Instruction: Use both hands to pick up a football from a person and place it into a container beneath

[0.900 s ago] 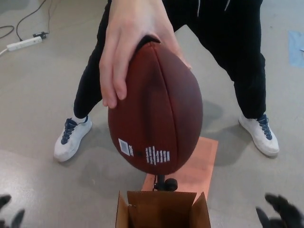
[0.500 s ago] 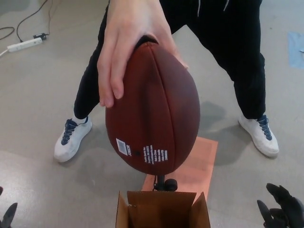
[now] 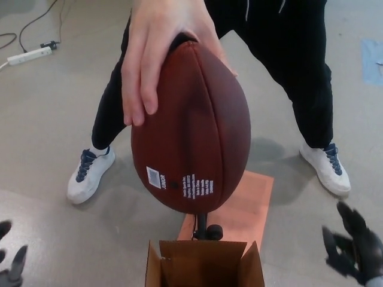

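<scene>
A person [image 3: 287,66] in black trousers stands at the far side of the scene, legs spread wide, with a white shoe [image 3: 90,174] on the left and another white shoe [image 3: 326,168] on the right, both flat on the grey floor [image 3: 48,125]. The person's hand [image 3: 158,51] reaches down from the top and grips the upper end of the football [image 3: 191,128], fingers draped over its left side. The football is dark brown, held nose-down in mid-air in the middle of the scene, with small white print and a white label near its lower end. It hangs beyond the open cardboard box [image 3: 204,265], well apart from it. The box sits at the near edge, its flaps spread open to left and right. Just beyond the box lies a flat orange board [image 3: 251,206], and a small black knob [image 3: 206,230] stands between the box and the ball's lower tip.

The robot's right hand [image 3: 353,248] shows at the near right corner, black fingers spread apart and holding nothing, well apart from the ball. The left hand [image 3: 11,257] only peeks in at the near left corner; its fingertips stand apart and empty, also far from the ball.

A white power strip [image 3: 27,55] with a dark cable lies at the far left, and a bit of blue tape [image 3: 372,60] marks the floor at the far right.
</scene>
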You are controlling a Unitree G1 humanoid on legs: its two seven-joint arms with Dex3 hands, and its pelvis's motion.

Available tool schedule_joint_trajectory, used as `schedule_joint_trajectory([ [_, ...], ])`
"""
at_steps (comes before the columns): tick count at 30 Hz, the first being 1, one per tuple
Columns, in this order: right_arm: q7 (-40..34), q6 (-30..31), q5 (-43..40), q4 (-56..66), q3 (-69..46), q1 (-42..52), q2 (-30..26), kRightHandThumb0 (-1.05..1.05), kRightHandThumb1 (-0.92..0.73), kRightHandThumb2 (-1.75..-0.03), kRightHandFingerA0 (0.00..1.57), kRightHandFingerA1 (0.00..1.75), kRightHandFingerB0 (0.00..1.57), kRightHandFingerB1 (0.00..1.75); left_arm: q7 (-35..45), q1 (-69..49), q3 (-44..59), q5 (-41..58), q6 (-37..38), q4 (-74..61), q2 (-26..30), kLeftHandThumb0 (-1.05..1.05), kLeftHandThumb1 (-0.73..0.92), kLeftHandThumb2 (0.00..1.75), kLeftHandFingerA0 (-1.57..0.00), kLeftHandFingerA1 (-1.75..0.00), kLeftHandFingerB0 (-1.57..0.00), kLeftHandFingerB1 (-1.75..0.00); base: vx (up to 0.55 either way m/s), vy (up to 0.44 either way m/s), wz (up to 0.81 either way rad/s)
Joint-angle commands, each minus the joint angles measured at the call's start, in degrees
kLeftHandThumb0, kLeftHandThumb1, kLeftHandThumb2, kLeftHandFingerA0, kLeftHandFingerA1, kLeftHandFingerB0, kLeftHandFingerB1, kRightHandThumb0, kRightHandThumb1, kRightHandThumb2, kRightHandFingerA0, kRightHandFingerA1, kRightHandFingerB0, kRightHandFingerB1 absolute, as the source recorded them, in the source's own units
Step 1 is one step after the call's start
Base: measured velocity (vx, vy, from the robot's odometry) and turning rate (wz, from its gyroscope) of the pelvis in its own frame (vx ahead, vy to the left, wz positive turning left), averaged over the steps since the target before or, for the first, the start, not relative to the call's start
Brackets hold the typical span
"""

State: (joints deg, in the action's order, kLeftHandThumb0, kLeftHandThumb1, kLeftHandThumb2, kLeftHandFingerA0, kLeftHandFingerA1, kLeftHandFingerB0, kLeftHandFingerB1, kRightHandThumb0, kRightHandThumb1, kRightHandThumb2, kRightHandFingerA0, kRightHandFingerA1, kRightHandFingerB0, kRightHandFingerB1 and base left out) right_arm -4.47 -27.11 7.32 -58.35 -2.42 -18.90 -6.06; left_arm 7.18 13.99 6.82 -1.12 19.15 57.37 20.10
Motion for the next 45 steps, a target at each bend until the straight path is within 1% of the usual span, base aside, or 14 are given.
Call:
schedule_joint_trajectory([
  [1, 0.80, -8.74, -4.76, 26.19, 0.03, 9.04, 3.56, -0.73, -0.92, -0.77, 0.26, 0.37, 0.00, 0.04, 6.73, -11.81, 0.24, 9.15, 3.05, -30.75, -4.13, -0.77, 0.77, 1.07, -0.05, -0.28, -0.05, -0.20, 0.00, 0.000, 0.00],
  [11, 2.59, -2.08, -4.38, 53.38, 5.35, 14.29, 6.40, -0.72, -0.92, -0.71, 0.29, 0.32, 0.00, 0.15, 5.46, -17.24, -2.97, 10.98, -4.39, -58.12, -6.70, -0.72, 0.72, 1.06, -0.04, -0.43, -0.02, -0.29, 0.00, 0.000, 0.00],
  [12, 2.67, -1.79, -4.19, 54.43, 5.84, 14.28, 6.72, -0.76, -0.78, -1.09, 0.24, 0.49, 0.00, 0.17, 5.29, -17.59, -3.40, 10.68, -5.11, -60.17, -6.82, -0.73, 0.71, 1.06, -0.05, -0.43, -0.01, -0.29, 0.00, 0.000, 0.00],
  [13, 2.74, -1.27, -4.06, 55.24, 6.13, 14.36, 6.94, -0.72, -0.92, -0.71, 0.26, 0.33, 0.00, 0.13, 5.16, -17.86, -3.60, 10.54, -5.62, -61.43, -6.97, -0.72, 0.71, 1.05, -0.07, -0.44, 0.00, -0.30, 0.00, 0.000, 0.00],
  [26, 3.17, 3.06, -2.55, 60.67, 10.45, 13.65, 10.38, -0.70, -0.91, -0.69, 0.28, 0.33, 0.02, 0.14, 5.25, -17.43, -8.45, 7.43, -9.72, -69.76, -9.18, -0.82, 0.71, 1.06, -0.15, -0.45, 0.00, -0.32, 0.00, 0.000, 0.00],
  [28, 2.85, 3.43, -1.11, 60.96, 11.69, 13.48, 11.14, -0.77, -0.78, -1.08, 0.23, 0.48, 0.00, 0.19, 4.30, -17.38, -10.45, 5.71, -10.95, -71.77, -10.52, -0.79, 0.87, 0.68, -0.18, -0.29, -0.10, -0.23, 0.00, 0.000, 0.00],
  [30, 2.35, 3.59, 0.10, 60.53, 12.49, 13.25, 11.65, -0.74, -0.75, -1.09, 0.20, 0.48, 0.00, 0.23, 4.09, -17.13, -11.90, 5.53, -11.66, -72.56, -11.61, -0.80, 0.69, 1.04, -0.15, -0.45, 0.00, -0.31, 0.00, 0.000, 0.00],
  [33, 2.28, 4.38, 0.66, 60.42, 13.39, 13.05, 12.13, -0.74, -0.74, -1.08, 0.21, 0.48, 0.00, 0.24, 3.93, -16.82, -13.38, 5.35, -13.03, -73.43, -12.51, -0.79, 0.82, 0.68, -0.17, -0.29, -0.10, -0.24, 0.00, 0.000, 0.00],
  [34, 2.39, 5.10, 0.62, 60.77, 13.85, 13.19, 12.33, -0.79, -0.75, -1.08, 0.22, 0.47, 0.00, 0.22, 3.68, -16.79, -14.02, 4.86, -13.64, -74.00, -12.96, -0.37, 0.48, 1.06, 0.00, -0.48, 0.00, -0.48, 0.00, 0.000, 0.00],
  [39, 2.16, 6.23, 1.00, 60.48, 15.90, 12.79, 13.39, -0.79, -0.76, -1.07, 0.23, 0.47, 0.01, 0.20, 2.09, -15.37, -17.02, 1.38, -14.69, -75.04, -14.96, -0.36, 0.49, 1.07, 0.00, -0.48, 0.00, -0.48, 0.00, 0.000, 0.00],
  [40, 2.38, 6.49, 0.83, 60.51, 16.30, 12.82, 13.42, -0.73, -0.90, -0.69, 0.29, 0.31, 0.03, 0.19, 1.91, -15.14, -17.59, 0.91, -15.30, -75.30, -15.12, -0.36, 0.48, 1.07, 0.00, -0.48, 0.00, -0.48, 0.00, 0.000, 0.00],
  [41, 2.40, 6.82, 1.03, 60.43, 16.88, 12.87, 13.60, -0.78, -0.76, -1.07, 0.19, 0.47, 0.01, 0.22, 2.25, -14.84, -18.31, 1.47, -15.66, -75.35, -15.38, -0.80, 0.75, 0.76, -0.10, -0.27, -0.10, -0.25, 0.00, 0.000, 0.00],
  [44, 1.92, 6.89, 1.59, 59.86, 18.05, 12.88, 13.96, -0.73, -0.91, -0.69, 0.25, 0.32, 0.04, 0.19, 2.19, -14.42, -19.68, 1.76, -15.93, -75.40, -15.85, -0.80, 0.76, 0.75, -0.10, -0.26, -0.11, -0.27, 0.00, 0.000, 0.00],
  [45, 1.71, 6.55, 1.57, 59.33, 18.39, 12.79, 14.25, -0.77, -0.74, -1.05, 0.16, 0.45, 0.03, 0.25, 1.57, -14.32, -20.17, 1.04, -15.74, -75.29, -16.28, -0.81, 0.71, 1.04, -0.02, -0.29, -0.15, -0.36, 0.00, 0.000, 0.00],
])
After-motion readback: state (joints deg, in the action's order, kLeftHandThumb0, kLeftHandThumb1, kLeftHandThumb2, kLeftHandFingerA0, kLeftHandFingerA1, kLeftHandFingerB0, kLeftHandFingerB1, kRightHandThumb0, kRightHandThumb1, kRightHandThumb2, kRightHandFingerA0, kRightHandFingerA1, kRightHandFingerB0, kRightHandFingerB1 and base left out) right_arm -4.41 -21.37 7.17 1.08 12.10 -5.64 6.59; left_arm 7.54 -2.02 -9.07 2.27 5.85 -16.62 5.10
